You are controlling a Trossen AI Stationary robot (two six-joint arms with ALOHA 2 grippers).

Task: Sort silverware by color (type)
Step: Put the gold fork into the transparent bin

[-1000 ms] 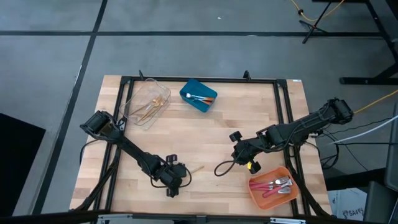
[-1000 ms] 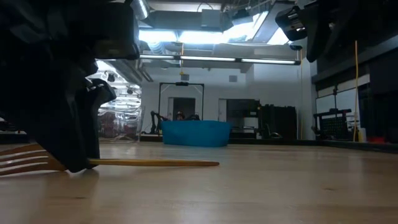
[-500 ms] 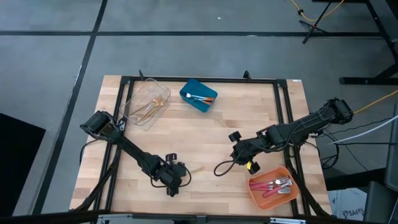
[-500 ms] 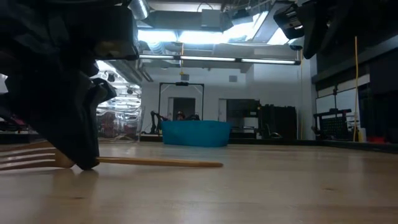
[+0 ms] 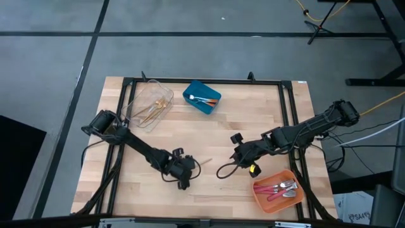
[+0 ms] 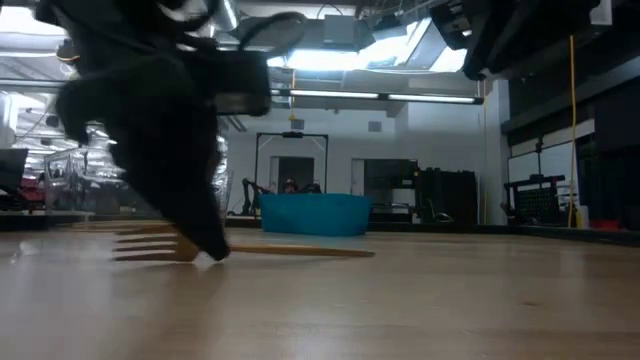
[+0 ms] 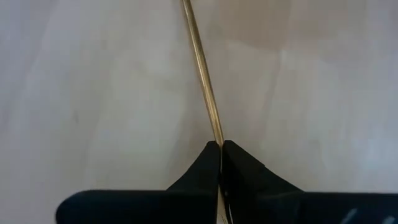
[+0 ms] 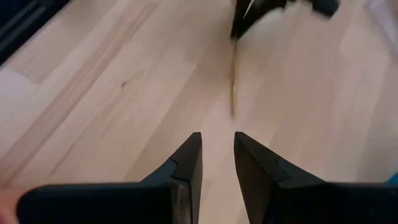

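Nearly done: the left gripper (image 5: 188, 170) pinches the last gold fork (image 7: 203, 74) near the surface's middle; the right gripper (image 8: 216, 163) hangs empty, partly open.

gold fork (image 6: 240, 250): slim, level, just above the wood, near the middle
gold pieces (image 5: 154, 109): clear bin
orange-handled pieces (image 5: 204, 99): blue bin
red-handled pieces (image 5: 281, 188): orange bin

A wooden table (image 5: 209, 133) bears a clear bin (image 5: 150, 104), blue bin (image 5: 202, 97), and orange bin (image 5: 277, 189).

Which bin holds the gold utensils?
The clear bin at the table's far left corner: gold pieces lie in it. The blue bin beside it holds orange-handled ones, and the orange bin near the right arm holds red-handled ones.
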